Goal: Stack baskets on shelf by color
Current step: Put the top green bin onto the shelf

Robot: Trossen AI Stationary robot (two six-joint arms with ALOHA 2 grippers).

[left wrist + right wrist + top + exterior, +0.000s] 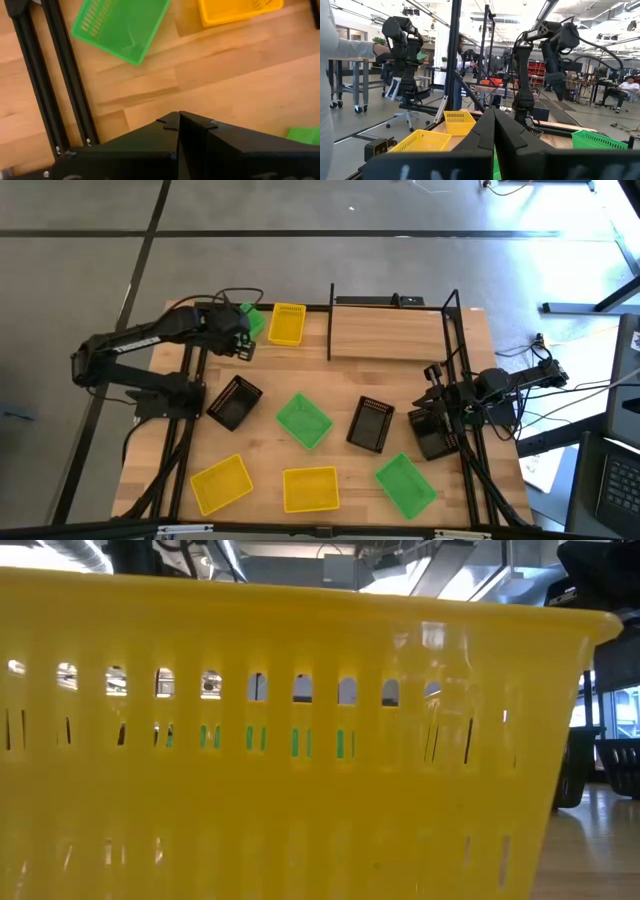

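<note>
Seen from above, the wooden shelf (390,332) sits bare at upper centre, while mesh baskets lie scattered across the table below it, such as a green basket (303,420). They look light and springy; pinch one rim wall. Left gripper (243,345) and right gripper (420,402) are both closed, holding nothing.

the shelf (388,332) stands at the worktop's (268,442) far edge. two baskets (286,324) lie to its left near the left hand (243,346); seven more lie spread before it.
</note>
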